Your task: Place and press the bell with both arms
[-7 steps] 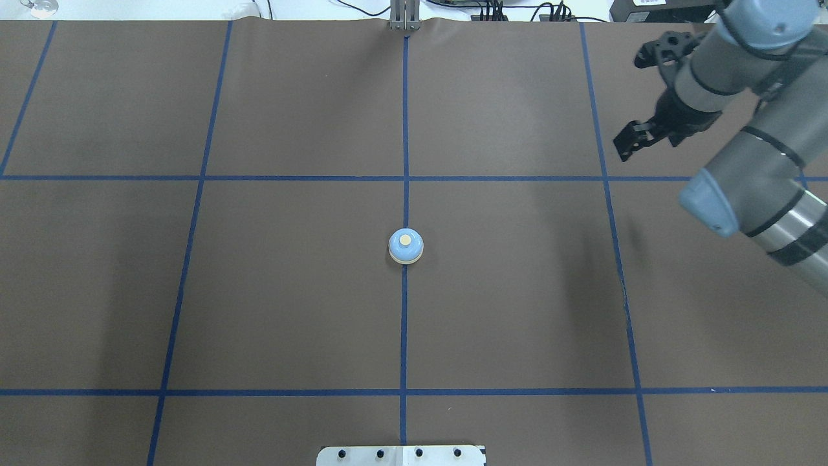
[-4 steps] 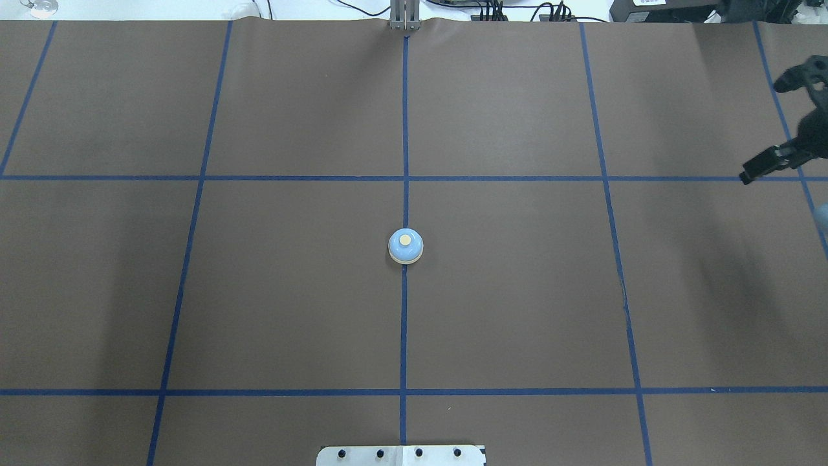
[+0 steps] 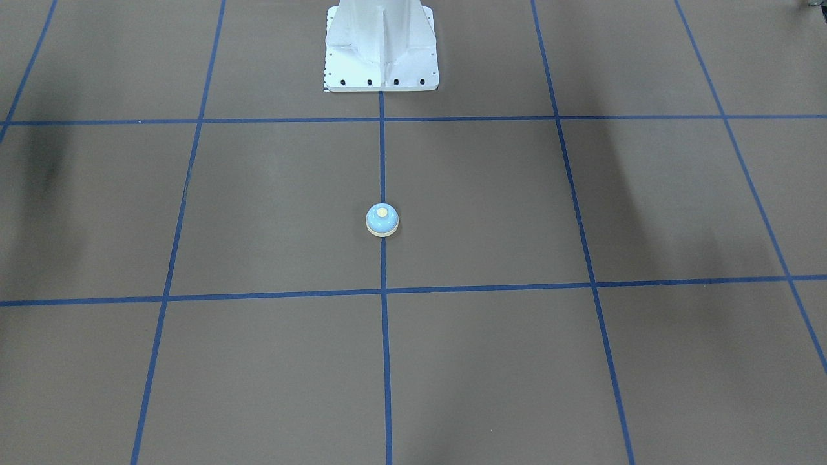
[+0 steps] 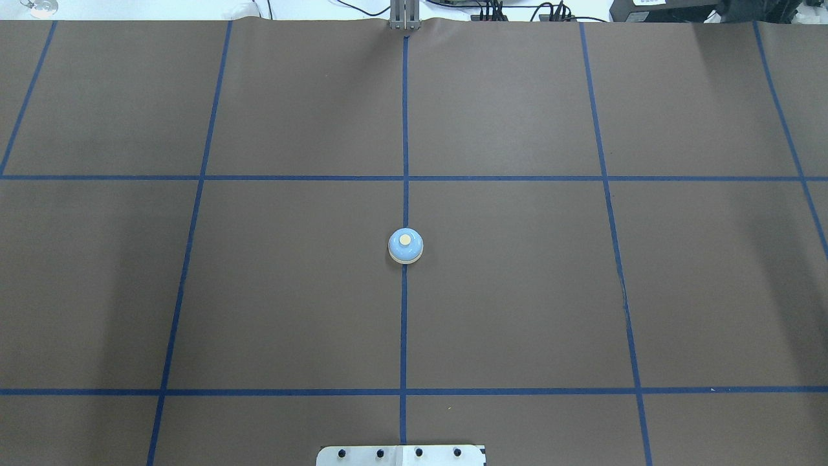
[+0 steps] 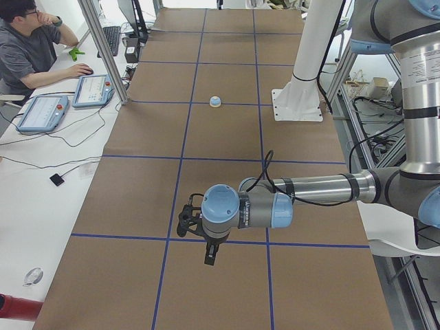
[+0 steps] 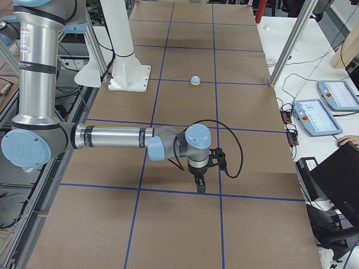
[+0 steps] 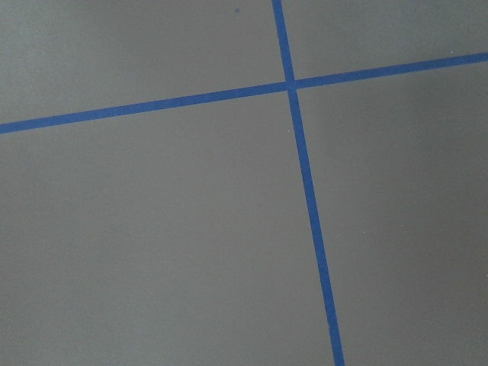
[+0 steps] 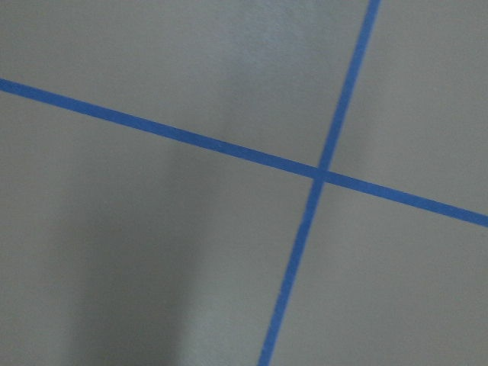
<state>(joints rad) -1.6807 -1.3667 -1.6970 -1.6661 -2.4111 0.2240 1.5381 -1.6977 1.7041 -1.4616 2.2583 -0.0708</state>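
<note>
The left fingers (image 5: pixel 210 254), black and pointing down, hang from the left arm (image 5: pixel 323 187), a grey-silver tube with light-blue joint caps, well above the brown paper-covered desk (image 4: pixel 517 291) and beside a crossing of its blue tape lines (image 4: pixel 404 129); they show only in the left side view, so whether they are spread or pressed together cannot be told. The right fingers (image 6: pixel 199 185), also black and pointing down, hang from the right arm (image 6: pixel 112 137) of the same make, well above the desk near another tape crossing, and they too show only in a side view, so their state cannot be told. Each wrist camera shows only brown paper and two crossing tape lines. The small light-blue dome-shaped bell (image 4: pixel 405 246) with a cream base and cream button stands upright on the centre tape line in the middle of the desk, out in front of the white bolted pedestal (image 3: pixel 381 45), touching nothing else and well apart from both pairs of fingers. At the desk's far side a seated person (image 5: pixel 27 51) rests a hand near two flat control tablets (image 5: pixel 93 89)
</note>
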